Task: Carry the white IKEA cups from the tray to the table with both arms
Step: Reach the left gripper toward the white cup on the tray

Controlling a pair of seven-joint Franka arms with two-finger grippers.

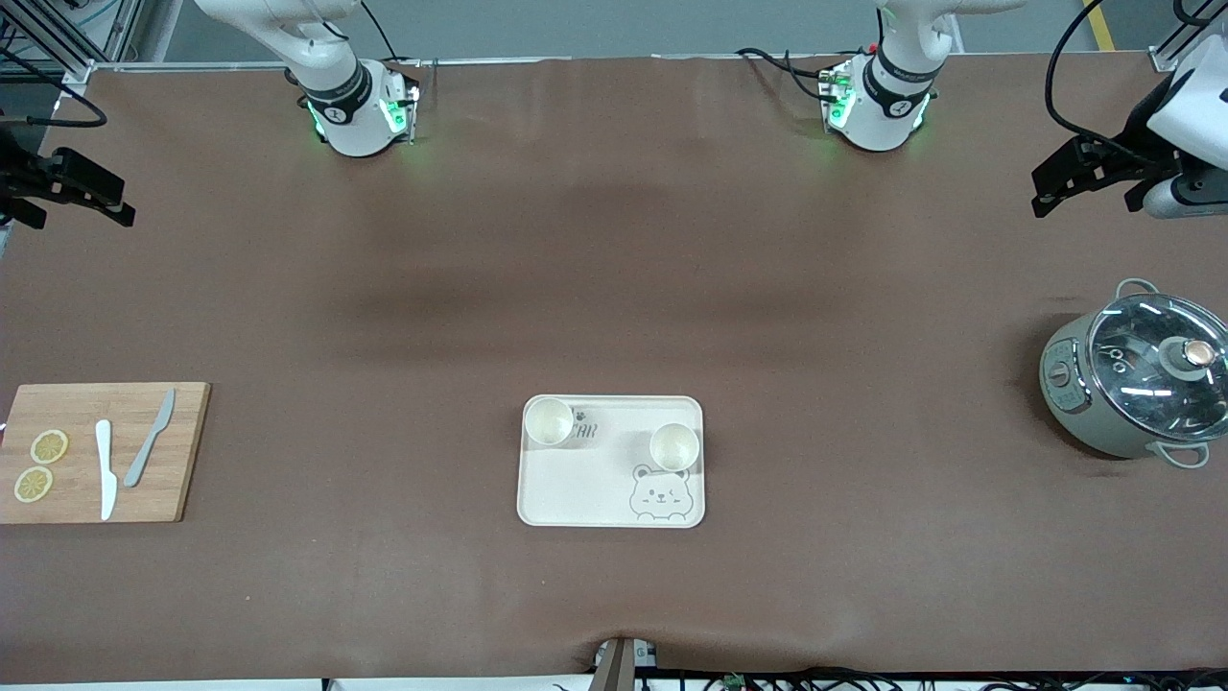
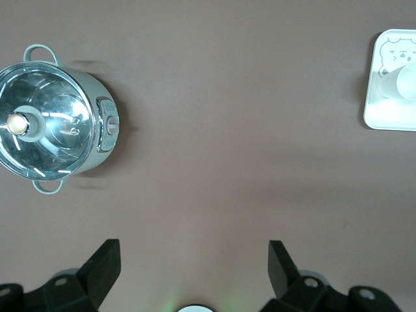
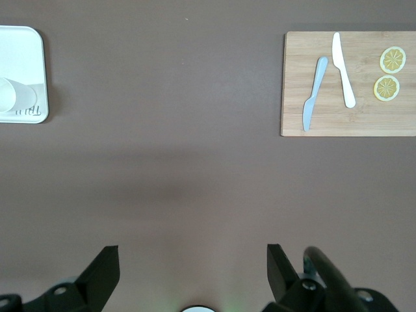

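Observation:
Two white IKEA cups stand upright on the cream bear tray (image 1: 595,485) in the middle of the table. One cup (image 1: 549,421) is in the tray's corner toward the right arm's end. The other cup (image 1: 673,445) is by the tray's edge toward the left arm's end, just above the bear drawing. My left gripper (image 1: 1041,192) is open and empty over bare table near the pot (image 1: 1137,384). My right gripper (image 1: 120,202) is open and empty over bare table at the right arm's end. The left wrist view shows the open left gripper (image 2: 194,260), the tray's edge (image 2: 383,117) and a cup (image 2: 398,83). The right wrist view shows the open right gripper (image 3: 193,260), the tray's edge (image 3: 19,52) and a cup (image 3: 8,96).
A grey-green pot with a glass lid (image 2: 55,120) stands at the left arm's end. A wooden cutting board (image 1: 106,451) lies at the right arm's end, with a white knife (image 1: 105,468), a grey knife (image 1: 149,440) and two lemon slices (image 1: 40,465). It also shows in the right wrist view (image 3: 348,84).

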